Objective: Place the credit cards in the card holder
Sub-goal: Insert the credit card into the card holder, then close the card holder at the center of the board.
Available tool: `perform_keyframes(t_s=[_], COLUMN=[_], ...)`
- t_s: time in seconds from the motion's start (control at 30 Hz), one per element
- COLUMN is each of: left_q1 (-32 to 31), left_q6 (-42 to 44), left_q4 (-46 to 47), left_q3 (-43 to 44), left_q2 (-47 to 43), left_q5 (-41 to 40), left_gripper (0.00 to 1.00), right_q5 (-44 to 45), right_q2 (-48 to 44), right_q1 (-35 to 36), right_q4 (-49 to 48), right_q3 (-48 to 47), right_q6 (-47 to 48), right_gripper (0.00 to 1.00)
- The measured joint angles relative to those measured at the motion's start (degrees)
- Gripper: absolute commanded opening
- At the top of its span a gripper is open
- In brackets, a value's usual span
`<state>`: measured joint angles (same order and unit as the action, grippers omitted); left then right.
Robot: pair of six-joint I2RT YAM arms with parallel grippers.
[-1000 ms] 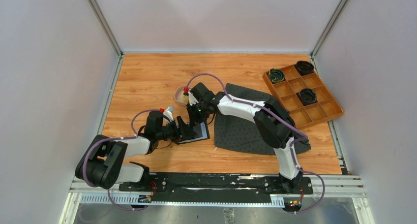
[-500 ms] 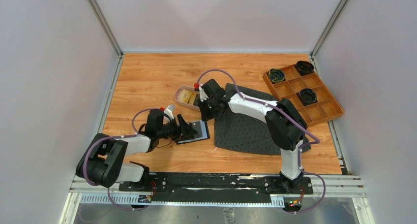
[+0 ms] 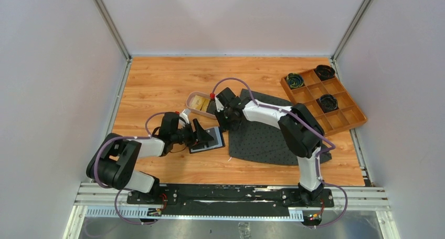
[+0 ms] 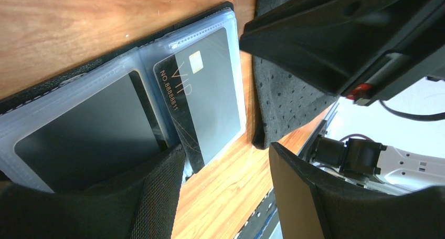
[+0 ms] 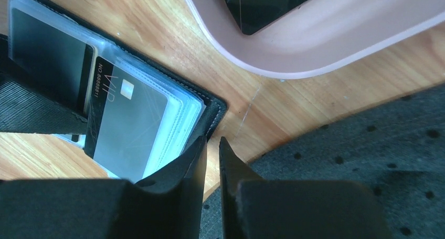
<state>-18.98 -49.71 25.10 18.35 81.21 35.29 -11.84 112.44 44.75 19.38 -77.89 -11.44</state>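
Note:
The card holder (image 3: 212,141) lies open on the wood, black with clear sleeves (image 4: 173,44). A grey VIP card (image 4: 210,92) sits in its right sleeve, a dark card (image 4: 84,128) in its left. My left gripper (image 4: 225,149) is open, one finger (image 4: 152,191) resting on the holder's near edge, the other over bare wood. My right gripper (image 5: 212,140) hovers just off the holder's corner (image 5: 215,110). Its jaws are almost together with nothing between them. A gold card (image 3: 198,101) and a black card (image 5: 267,2) lie in the pinkish tray (image 5: 315,55).
A dark grey dotted mat (image 3: 262,139) spreads right of the holder, and its edge (image 4: 283,92) curls up beside it. An orange-brown compartmented box (image 3: 315,110) with dark round items stands at the far right. Grey walls enclose the table.
My right gripper has pulled back to the right from over the holder, uncovering the tray. The left gripper has edged slightly right along the holder.

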Motion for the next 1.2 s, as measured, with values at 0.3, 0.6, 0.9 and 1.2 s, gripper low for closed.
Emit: perform_keyframes(t_s=[0.3, 0.6, 0.9, 1.2], left_q1=[-0.66, -1.79, -2.08, -2.14], left_q6=[0.02, 0.02, 1.99, 7.45], left_q4=[-1.01, -1.55, -6.56, -19.06], left_q3=[2.93, 4.83, 4.81, 6.47], left_q2=[2.10, 3.63, -1.20, -8.96], left_q5=[-0.17, -0.57, -3.78, -8.44], left_gripper=[0.66, 0.66, 0.73, 0.73], right_q5=[-3.32, -4.48, -3.45, -10.16], right_q2=[1.42, 1.42, -0.68, -8.28], right_q1=[-0.02, -0.02, -0.63, -3.56], right_q4=[0.13, 0.28, 1.03, 2.21], right_q3=[-0.15, -0.15, -0.13, 0.11], right_q6=[-0.11, -0.07, 3.28, 14.19], right_gripper=[0.18, 0.19, 0.28, 0.44])
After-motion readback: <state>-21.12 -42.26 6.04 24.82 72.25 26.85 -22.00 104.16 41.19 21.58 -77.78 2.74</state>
